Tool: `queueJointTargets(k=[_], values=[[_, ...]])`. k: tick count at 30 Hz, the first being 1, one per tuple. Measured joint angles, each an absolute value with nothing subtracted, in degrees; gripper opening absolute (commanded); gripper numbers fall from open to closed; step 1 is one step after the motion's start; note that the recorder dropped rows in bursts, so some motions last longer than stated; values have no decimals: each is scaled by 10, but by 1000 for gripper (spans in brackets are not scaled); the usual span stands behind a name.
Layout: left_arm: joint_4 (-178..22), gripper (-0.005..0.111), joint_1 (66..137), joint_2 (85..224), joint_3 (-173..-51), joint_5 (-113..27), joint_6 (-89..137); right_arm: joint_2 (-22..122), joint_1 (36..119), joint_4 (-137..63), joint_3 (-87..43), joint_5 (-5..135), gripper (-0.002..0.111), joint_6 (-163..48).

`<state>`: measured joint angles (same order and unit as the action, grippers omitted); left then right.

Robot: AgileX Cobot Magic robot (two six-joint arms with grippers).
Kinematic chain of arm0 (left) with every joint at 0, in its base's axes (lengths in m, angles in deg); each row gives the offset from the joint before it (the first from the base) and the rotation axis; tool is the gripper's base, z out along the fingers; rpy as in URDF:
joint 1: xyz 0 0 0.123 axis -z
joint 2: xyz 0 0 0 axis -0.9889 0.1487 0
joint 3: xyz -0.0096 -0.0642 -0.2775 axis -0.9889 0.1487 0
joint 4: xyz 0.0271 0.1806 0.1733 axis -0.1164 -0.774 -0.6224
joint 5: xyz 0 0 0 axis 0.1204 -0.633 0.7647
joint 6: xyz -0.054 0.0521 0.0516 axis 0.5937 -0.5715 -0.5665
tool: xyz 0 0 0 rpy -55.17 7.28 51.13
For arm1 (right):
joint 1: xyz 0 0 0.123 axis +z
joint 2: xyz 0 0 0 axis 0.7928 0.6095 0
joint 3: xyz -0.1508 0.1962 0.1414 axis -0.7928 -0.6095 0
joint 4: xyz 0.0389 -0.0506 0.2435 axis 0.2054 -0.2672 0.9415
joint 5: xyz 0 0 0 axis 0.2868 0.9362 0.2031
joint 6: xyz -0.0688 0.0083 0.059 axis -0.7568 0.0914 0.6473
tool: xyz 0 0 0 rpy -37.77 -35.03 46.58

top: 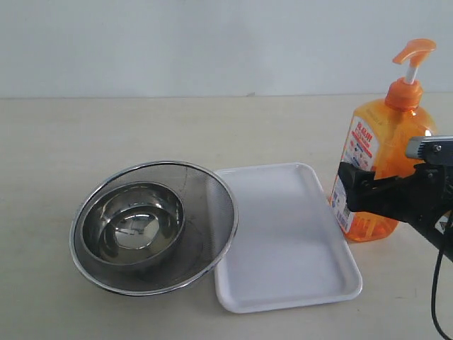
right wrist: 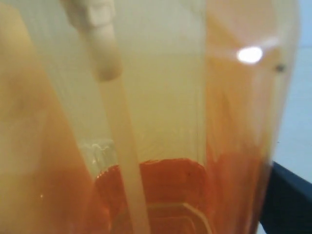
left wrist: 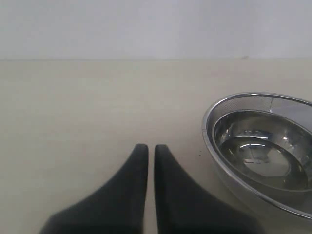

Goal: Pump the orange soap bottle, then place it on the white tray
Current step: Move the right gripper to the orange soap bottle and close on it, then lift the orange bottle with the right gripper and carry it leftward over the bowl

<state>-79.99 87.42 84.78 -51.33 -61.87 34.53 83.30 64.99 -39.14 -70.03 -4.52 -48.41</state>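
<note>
The right gripper (top: 357, 193) reaches in low from 3 o'clock, its black jaws set either side of the lower body of the orange soap bottle (top: 388, 149). One finger (top: 356, 185) lies across the labelled face and the other is hidden behind. Whether they press on the plastic I cannot tell. The right wrist view is filled by the translucent bottle wall, dip tube and orange liquid. The bottle stands upright on the table (top: 106, 134), pump raised, just beside the white tray (top: 283, 234) at its 2 o'clock. At the tray's 9 o'clock a mesh strainer (top: 212, 205) overlaps its rim, with a steel bowl (top: 131, 223) nested inside. The left gripper (left wrist: 147, 146) is clenched on nothing, near the strainer.
</note>
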Motion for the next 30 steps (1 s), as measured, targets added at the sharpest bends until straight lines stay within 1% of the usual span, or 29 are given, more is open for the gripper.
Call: queueJointTargets(k=[3, 5, 7, 15, 16, 17, 30], values=[[-800, 5, 874, 848, -513, -619, 345, 833, 650, -391, -696, -45, 92, -484], [-800, 5, 874, 848, -513, -619, 345, 833, 650, -391, -694, -46, 87, -484], [-800, 5, 874, 848, -513, -619, 345, 833, 650, -391, -692, -47, 75, -484], [-800, 5, 874, 848, -513, -619, 345, 833, 650, -392, -689, -47, 11, -486], [-800, 5, 874, 848, -513, -619, 345, 833, 650, -392, -689, -47, 4, -486], [-800, 5, 874, 848, -513, -619, 345, 833, 650, -392, -689, -47, 0, -486], [-800, 5, 874, 848, -513, -619, 345, 833, 650, -383, -689, -47, 0, -485]])
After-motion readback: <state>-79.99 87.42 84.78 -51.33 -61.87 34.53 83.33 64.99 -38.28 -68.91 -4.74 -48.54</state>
